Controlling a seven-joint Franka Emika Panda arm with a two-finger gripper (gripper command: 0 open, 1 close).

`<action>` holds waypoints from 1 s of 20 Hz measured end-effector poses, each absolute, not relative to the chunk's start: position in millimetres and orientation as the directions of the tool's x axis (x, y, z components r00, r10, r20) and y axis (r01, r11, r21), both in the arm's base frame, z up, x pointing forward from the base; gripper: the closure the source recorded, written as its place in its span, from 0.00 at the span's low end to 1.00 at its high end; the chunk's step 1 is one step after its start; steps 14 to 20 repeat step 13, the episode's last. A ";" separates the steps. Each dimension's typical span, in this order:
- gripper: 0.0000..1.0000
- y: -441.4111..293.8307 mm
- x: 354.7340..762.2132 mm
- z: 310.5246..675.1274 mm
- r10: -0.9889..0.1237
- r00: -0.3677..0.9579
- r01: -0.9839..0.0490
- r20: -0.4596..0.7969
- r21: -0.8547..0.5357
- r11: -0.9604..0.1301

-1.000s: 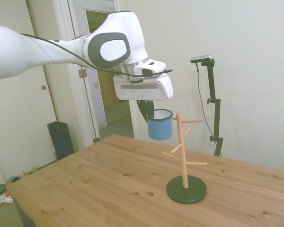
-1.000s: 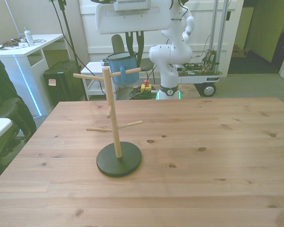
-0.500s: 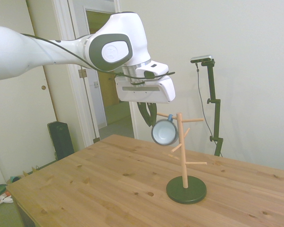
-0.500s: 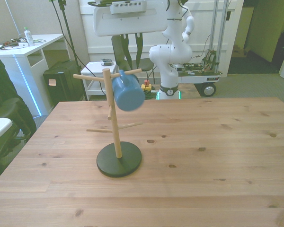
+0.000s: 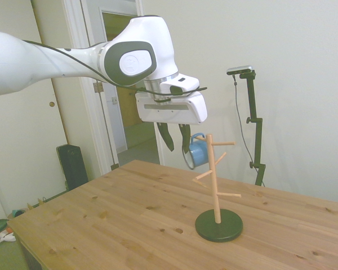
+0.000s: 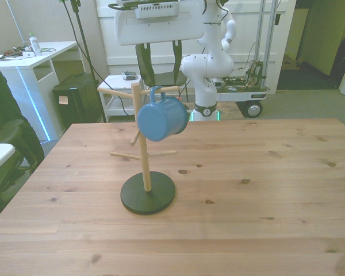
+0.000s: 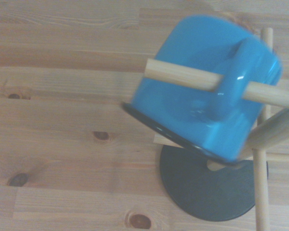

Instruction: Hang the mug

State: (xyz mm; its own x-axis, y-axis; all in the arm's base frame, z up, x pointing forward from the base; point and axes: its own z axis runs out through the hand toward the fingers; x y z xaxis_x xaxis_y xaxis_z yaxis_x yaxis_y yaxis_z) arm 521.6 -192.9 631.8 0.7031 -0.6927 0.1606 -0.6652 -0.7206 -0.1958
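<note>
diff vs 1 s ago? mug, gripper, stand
The mug went from upright in the gripper to released, tipped over and hanging by its handle on an upper peg of the wooden stand. The fingers are now open above it. The stand slid slightly toward the front view's right. The table is unchanged.

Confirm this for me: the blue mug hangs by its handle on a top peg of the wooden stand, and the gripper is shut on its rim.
Not quite. The mug does hang by its handle on a top peg of the wooden stand, but the gripper is not shut on its rim: the front view shows its fingers spread open above the mug, touching nothing.
</note>
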 end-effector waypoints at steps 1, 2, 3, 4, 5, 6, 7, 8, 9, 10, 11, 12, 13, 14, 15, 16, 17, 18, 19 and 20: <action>0.00 -192.7 521.6 631.8 -0.692 0.703 -0.665 0.161 -0.196 -0.721; 0.00 -192.4 521.4 632.2 -0.692 0.704 -0.664 0.161 -0.196 -0.721; 0.00 -191.9 520.9 632.9 -0.692 0.704 -0.664 0.162 -0.197 -0.721; 0.00 -190.9 520.1 633.7 -0.691 0.704 -0.663 0.163 -0.199 -0.722; 0.00 -189.2 518.7 633.9 -0.690 0.705 -0.661 0.162 -0.200 -0.723; 0.00 -186.8 516.6 633.2 -0.689 0.707 -0.660 0.159 -0.201 -0.724; 0.00 -184.0 514.2 631.9 -0.687 0.710 -0.659 0.154 -0.202 -0.725; 0.00 -180.3 510.4 630.0 -0.687 0.711 -0.658 0.148 -0.202 -0.725; 0.00 -176.1 505.9 626.4 -0.688 0.712 -0.660 0.138 -0.201 -0.724; 0.00 -171.5 500.3 622.4 -0.691 0.712 -0.663 0.126 -0.201 -0.721; 0.00 -166.6 493.2 618.0 -0.694 0.710 -0.668 0.114 -0.201 -0.717; 0.00 -163.7 483.9 612.3 -0.699 0.708 -0.674 0.101 -0.200 -0.711; 0.00 -168.2 470.3 604.8 -0.705 0.704 -0.681 0.087 -0.200 -0.704; 0.00 -168.2 470.3 604.8 -0.705 0.704 -0.681 0.087 -0.200 -0.704; 0.00 -168.2 470.3 604.8 -0.705 0.704 -0.681 0.087 -0.200 -0.704; 0.00 -168.2 470.3 604.8 -0.705 0.704 -0.681 0.087 -0.200 -0.704; 0.00 -168.2 470.3 604.8 -0.705 0.704 -0.681 0.087 -0.200 -0.704; 0.00 -168.2 470.3 604.8 -0.705 0.704 -0.681 0.087 -0.200 -0.704; 0.00 -168.2 470.3 604.8 -0.705 0.704 -0.681 0.087 -0.200 -0.704; 0.00 -168.2 470.3 604.8 -0.705 0.704 -0.681 0.087 -0.200 -0.704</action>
